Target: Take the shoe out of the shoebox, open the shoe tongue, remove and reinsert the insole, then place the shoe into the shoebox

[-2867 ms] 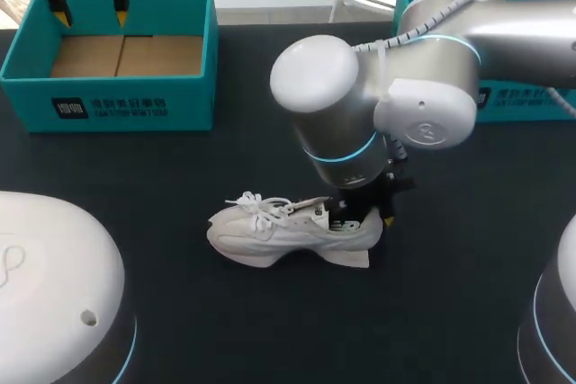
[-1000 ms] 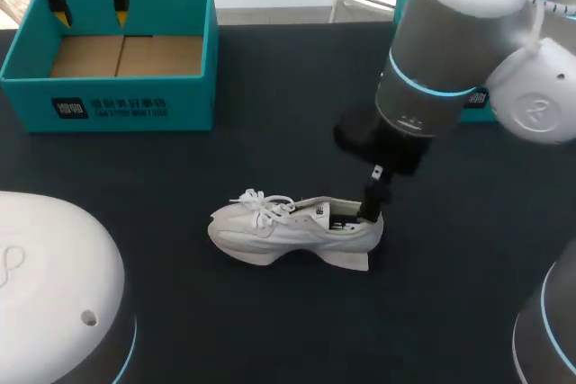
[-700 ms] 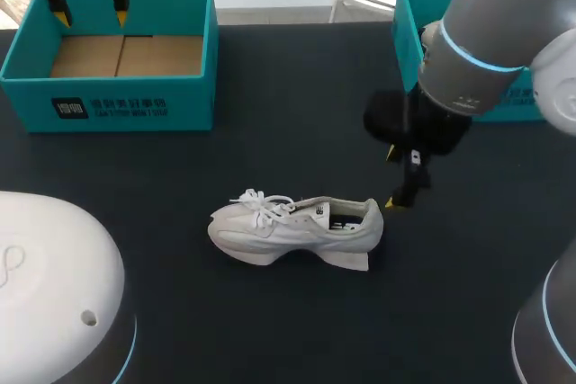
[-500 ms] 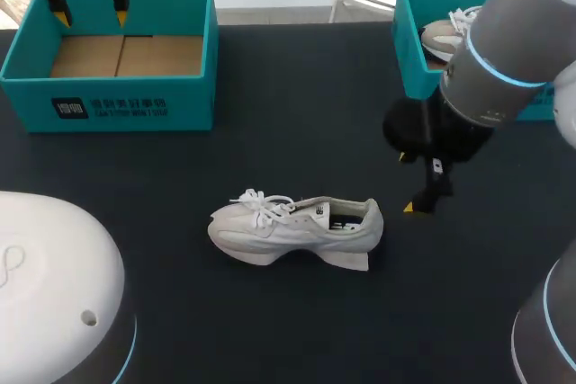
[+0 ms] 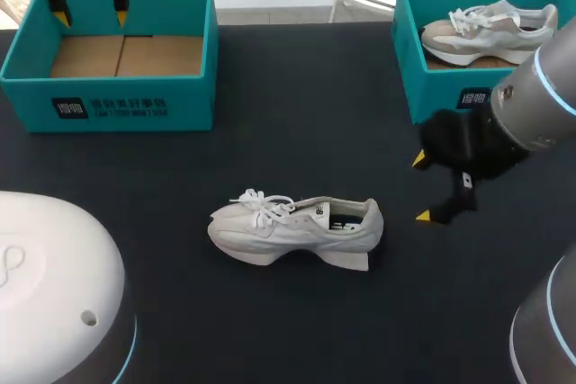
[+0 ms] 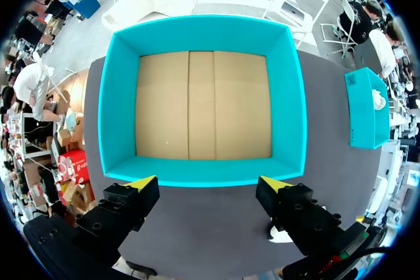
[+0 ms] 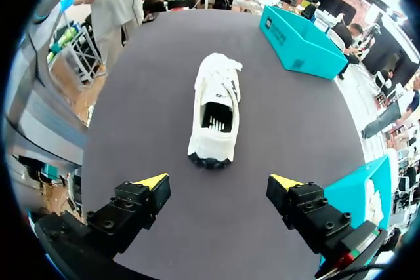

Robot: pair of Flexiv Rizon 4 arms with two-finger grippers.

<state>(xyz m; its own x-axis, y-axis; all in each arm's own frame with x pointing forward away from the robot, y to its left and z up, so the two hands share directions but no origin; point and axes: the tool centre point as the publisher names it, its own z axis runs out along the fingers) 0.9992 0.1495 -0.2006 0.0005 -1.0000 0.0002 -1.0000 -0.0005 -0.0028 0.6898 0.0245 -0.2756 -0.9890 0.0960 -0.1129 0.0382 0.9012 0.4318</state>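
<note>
Sneaker (image 5: pixel 297 229), white and laced, stands on its sole in the middle of the dark bench (image 5: pixel 297 330), outside both boxes; right hand (image 5: pixel 421 188) hovers near its heel, fingers spread, holding nothing; farther back, a teal shoebox (image 5: pixel 441 87) at right holds a second sneaker (image 5: pixel 486 29); left hand (image 5: pixel 90 17), fingers spread, hangs above the empty teal shoebox (image 5: pixel 135 101) at far left.

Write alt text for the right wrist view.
A white shoe lies on the dark table ahead of the open right gripper, heel end nearest and not touching it. A teal shoebox stands farther off, to one side of the shoe.
</note>
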